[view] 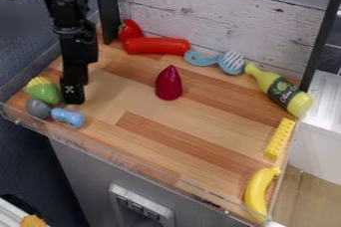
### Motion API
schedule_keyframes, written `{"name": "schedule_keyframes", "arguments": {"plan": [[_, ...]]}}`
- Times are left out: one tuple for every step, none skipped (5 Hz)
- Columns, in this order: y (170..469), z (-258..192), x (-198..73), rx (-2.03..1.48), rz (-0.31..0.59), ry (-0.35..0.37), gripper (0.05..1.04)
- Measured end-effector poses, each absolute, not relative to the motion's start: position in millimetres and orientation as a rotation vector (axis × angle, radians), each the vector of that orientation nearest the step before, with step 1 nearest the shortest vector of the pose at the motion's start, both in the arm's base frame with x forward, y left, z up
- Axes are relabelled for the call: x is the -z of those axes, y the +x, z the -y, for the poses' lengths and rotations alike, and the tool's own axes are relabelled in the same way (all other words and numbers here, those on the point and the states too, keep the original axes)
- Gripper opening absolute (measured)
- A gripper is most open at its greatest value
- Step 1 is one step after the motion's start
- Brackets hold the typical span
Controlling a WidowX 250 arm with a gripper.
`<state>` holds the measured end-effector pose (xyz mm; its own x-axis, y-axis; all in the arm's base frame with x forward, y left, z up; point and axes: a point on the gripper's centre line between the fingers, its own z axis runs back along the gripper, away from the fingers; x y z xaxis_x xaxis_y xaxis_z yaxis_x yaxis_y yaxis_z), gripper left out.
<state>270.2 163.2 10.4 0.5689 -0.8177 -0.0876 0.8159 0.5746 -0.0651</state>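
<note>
Item: my gripper, black, hanging downward over the left part of the wooden worktop. Whether it stands wide or narrow, or has anything in it, I cannot tell from this angle.

Nearest to it, at the left: one blue knobbed piece, lying on its side just to the near side of my gripper; one grey rounded piece, close by the blue one, whether joined to it I cannot tell; one yellow-and-green toy, beyond the grey piece. The clear rim runs along the near edge, placed, I judge, to stop round pieces rolling off.

Middle, toward the far side: one dark magenta cone, upright, point up; its broad lower end presumably keeps it steady.

Far side, by the whitewashed board wall: one red rounded toy, at the left; one long red toy, lying just right of it; one blue utensil with a white-striped head. The wall likely serves them as a backstop.

Right side: one yellow-green bottle, on its side, neck toward the far left; one yellow block, flat, probably in no danger of rolling; one banana, near right corner, its curve apparently steadying it.
</note>
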Motion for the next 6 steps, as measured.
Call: {"name": "schedule_keyframes", "arguments": {"plan": [[274.4,-163.2,-9.1,0.909,-0.108,-0.016,0.636],[276.3,-161.7,-7.3,0.821,-0.110,-0.020,0.340],[281.6,-163.7,-6.6,0.746,-0.109,-0.018,0.137],[285.9,-165.8,-7.0,0.717,-0.109,-0.017,0.062],[290.4,-168.1,-7.4,0.741,-0.109,-0.020,0.057],[293.0,-169.8,-8.0,0.786,-0.111,-0.028,0.056]]}}
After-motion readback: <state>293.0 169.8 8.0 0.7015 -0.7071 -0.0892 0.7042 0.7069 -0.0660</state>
